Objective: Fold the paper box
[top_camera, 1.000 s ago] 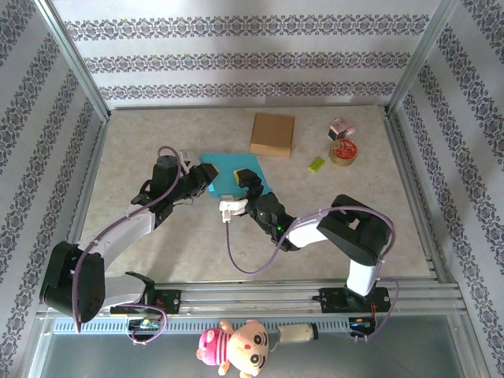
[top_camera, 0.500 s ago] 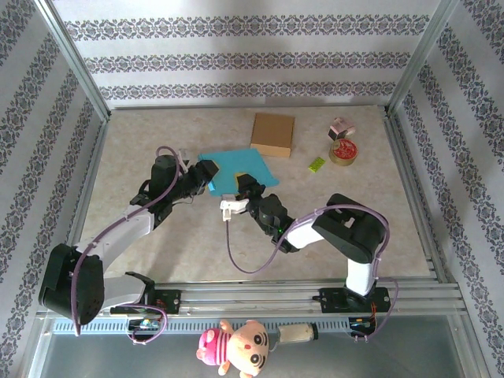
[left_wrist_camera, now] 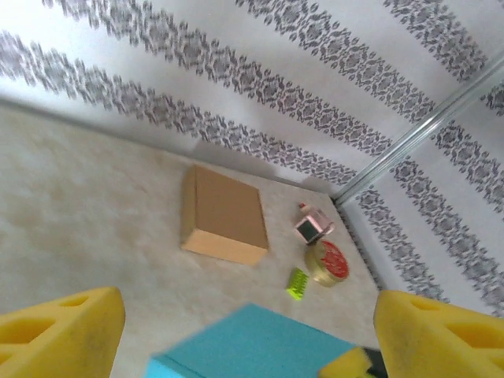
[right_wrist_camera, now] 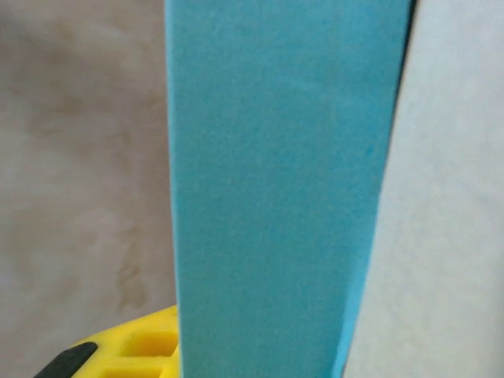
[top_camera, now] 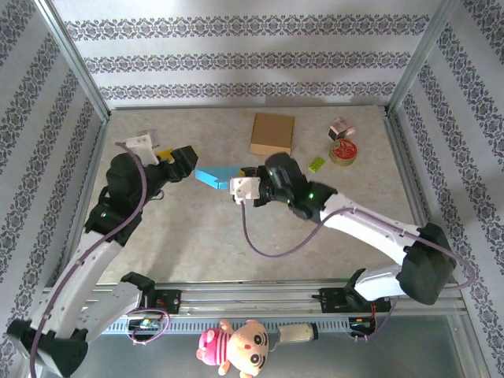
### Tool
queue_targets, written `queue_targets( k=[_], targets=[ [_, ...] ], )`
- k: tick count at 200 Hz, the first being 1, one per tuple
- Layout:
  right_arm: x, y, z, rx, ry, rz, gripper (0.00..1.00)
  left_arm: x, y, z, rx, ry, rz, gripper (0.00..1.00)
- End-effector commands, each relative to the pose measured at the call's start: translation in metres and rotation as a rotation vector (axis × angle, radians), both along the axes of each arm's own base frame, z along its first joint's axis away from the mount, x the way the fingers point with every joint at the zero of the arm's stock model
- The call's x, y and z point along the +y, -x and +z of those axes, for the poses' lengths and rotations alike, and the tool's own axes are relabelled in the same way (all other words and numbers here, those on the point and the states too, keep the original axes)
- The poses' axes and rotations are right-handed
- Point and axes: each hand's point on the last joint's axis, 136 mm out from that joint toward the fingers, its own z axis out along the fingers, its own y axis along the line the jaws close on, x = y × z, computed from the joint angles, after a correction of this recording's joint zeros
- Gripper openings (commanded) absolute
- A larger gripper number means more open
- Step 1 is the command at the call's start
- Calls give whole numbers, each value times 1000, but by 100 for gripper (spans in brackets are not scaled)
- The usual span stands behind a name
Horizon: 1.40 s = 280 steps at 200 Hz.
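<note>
The paper box is a partly folded teal sheet, held tilted above the table at the centre. My right gripper is shut on its right end. In the right wrist view the teal sheet runs up between the jaws, with one yellow finger showing on its left. My left gripper stands open just left of the sheet and apart from it. In the left wrist view its two yellow fingers stand wide apart, and the teal sheet lies below and ahead of them.
A brown cardboard box lies behind the sheet. At the back right are a pink item, a round tin with a red lid and a small green item. Patterned walls and metal posts ring the table.
My left gripper has opened, let go of the teal sheet and drawn back to the left. My right gripper has shut on the sheet and carried it up.
</note>
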Motion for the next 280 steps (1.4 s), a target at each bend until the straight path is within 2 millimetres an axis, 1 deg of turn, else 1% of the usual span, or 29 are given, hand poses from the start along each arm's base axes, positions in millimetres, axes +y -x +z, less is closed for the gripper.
queue_targets(
  k=[1,5,7,9,15,23,28,32,49,58,61,74,91,106,124,141,155,177,204,228,247,254,255,257,262,268,280],
  targets=[
    [-37,71,-55,510,337,76,28,9,18,-32,44,-279,-55,84],
    [-36,69,-52,527,358,70,28,8,22,-33,43,-296,-71,84],
    [-38,70,-55,546,382,63,27,8,24,-32,41,-305,-78,84],
    [-37,68,-51,553,391,60,26,8,26,-33,42,-313,-86,84],
    [-40,66,-54,599,452,45,25,8,30,-34,42,-342,-105,84],
    [-40,60,-51,637,510,25,24,8,37,-37,39,-388,-137,85],
    [-41,58,-56,667,555,17,24,9,41,-39,40,-410,-147,86],
    [-40,53,-54,671,570,8,24,12,42,-40,44,-425,-138,87],
    [-35,35,-68,702,659,-27,27,28,45,-49,60,-463,-63,89],
    [-30,28,-73,706,680,-28,27,31,48,-52,56,-469,-54,91],
    [-29,26,-77,711,690,-25,27,31,48,-54,55,-470,-53,92],
    [-19,17,-86,704,697,-17,27,32,50,-57,51,-467,-47,100],
    [-7,8,-98,695,684,-14,27,39,48,-62,57,-467,-7,99],
    [-2,3,-107,695,679,-24,28,45,45,-67,67,-474,32,99],
    [1,3,-121,698,680,-21,34,49,40,-72,83,-473,64,99],
    [6,6,-121,710,654,0,40,47,35,-78,98,-469,64,99],
    [8,7,-116,702,627,14,47,46,31,-82,120,-469,63,99],
    [7,6,-103,670,593,13,53,42,27,-86,137,-464,50,99],
    [12,7,-65,644,452,22,60,29,27,-84,122,-457,-22,100],
    [12,9,-37,619,339,15,61,17,30,-88,137,-471,-113,97],
    [8,10,-16,646,218,-25,61,4,36,-92,167,-461,-202,93],
    [6,5,-5,680,128,-63,61,-1,38,-94,183,-449,-234,90],
    [6,4,-6,691,118,-74,61,-2,39,-94,186,-447,-238,90],
    [6,2,1,705,76,-88,61,-3,39,-95,191,-443,-247,89],
    [0,-3,5,761,-5,-137,61,-6,41,-96,205,-433,-266,86],
    [-4,-16,12,822,-129,-202,60,-9,44,-98,221,-421,-284,84],
    [-28,-36,19,928,-312,-359,56,-11,48,-102,255,-396,-297,81]
  ],
)
